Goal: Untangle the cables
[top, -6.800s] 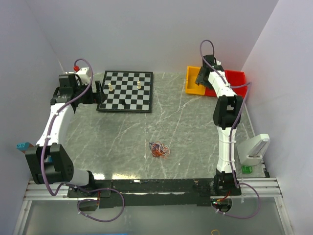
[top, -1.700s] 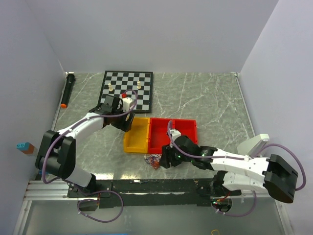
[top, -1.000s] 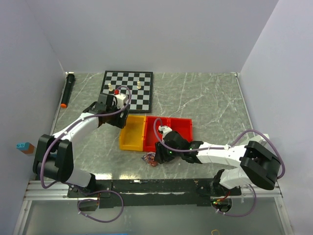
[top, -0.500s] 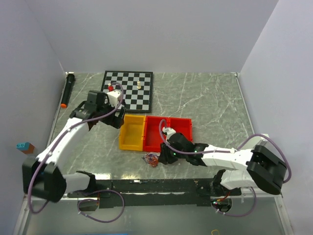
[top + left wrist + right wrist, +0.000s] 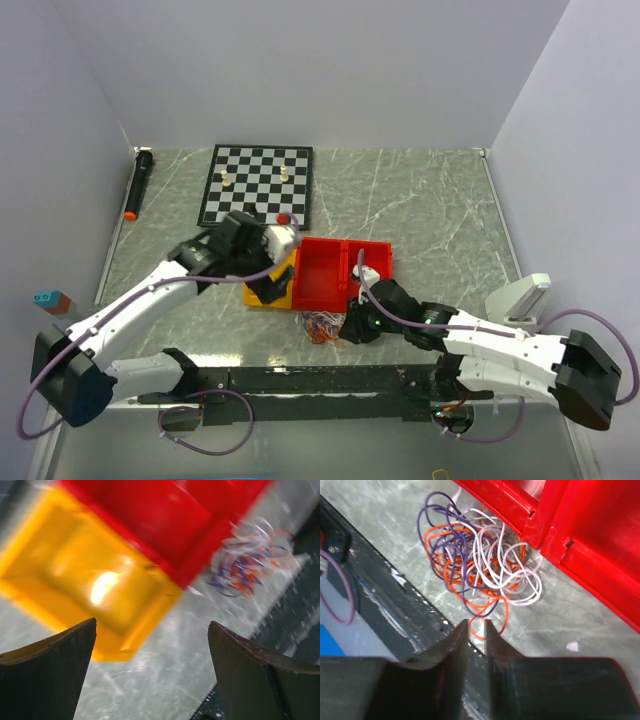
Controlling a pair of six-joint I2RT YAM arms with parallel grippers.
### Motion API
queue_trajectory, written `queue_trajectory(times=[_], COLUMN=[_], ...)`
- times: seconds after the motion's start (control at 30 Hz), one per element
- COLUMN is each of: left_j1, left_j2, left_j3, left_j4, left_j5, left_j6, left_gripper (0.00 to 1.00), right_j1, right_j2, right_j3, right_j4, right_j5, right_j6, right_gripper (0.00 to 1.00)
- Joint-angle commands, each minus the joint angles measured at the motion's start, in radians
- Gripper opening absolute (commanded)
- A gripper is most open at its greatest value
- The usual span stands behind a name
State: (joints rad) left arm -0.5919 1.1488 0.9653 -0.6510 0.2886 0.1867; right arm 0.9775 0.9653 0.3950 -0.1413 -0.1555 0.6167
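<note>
The cables (image 5: 322, 326) are one tangled bunch of thin orange, white and purple-blue loops on the table, just in front of the red bins. In the right wrist view the cables (image 5: 480, 565) lie right ahead of my right gripper (image 5: 476, 623). Its jaws are almost together, with the lowest orange loop (image 5: 479, 636) in the narrow gap. In the top view my right gripper (image 5: 352, 326) sits at the bunch's right edge. My left gripper (image 5: 152, 624) is open and empty above the yellow bin's near corner, with the cables (image 5: 250, 555) blurred at the upper right.
Two joined red bins (image 5: 325, 268) and a yellow bin (image 5: 262, 298) stand mid-table, behind the cables. A chessboard (image 5: 258, 185) with a few pieces lies at the back. A black marker (image 5: 135, 185) lies at the far left. The black front rail (image 5: 300, 378) runs close to the cables.
My left arm has swung from the chessboard side to over the yellow bin. My right gripper has moved from the back right to the cable bunch.
</note>
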Motion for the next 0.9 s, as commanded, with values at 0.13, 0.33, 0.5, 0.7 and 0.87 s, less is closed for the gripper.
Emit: queue_trajectory(times=[0.13,0.33,0.5,0.7,0.87], left_j1=[-0.244,-0.295,-0.293,-0.293,-0.295], left_j2=[0.097,0.134,0.155,0.134,0.118], left_j3=[-0.020,-0.054,-0.057,-0.080,-0.099], left_j4=[0.070,0.146,0.178,0.171,0.156], left_j5=[0.017,-0.016,-0.006,0.006,0.027], left_j6=[0.029,0.069,0.079,0.086,0.100], left_gripper=[0.97,0.97,0.95,0.93,0.93], right_j1=[-0.002,-0.007,-0.011,-0.008,-0.010], right_j2=[-0.079,-0.047,0.081,0.119,0.012], right_j3=[0.094,0.059,0.053,0.041,-0.031], right_j4=[-0.155,-0.094,0.037,0.072,0.045], right_j5=[0.079,0.117,0.090,-0.015,-0.099], right_j6=[0.003,0.029,0.040,0.043,0.046], right_gripper=[0.43,0.52,0.44,0.12,0.00])
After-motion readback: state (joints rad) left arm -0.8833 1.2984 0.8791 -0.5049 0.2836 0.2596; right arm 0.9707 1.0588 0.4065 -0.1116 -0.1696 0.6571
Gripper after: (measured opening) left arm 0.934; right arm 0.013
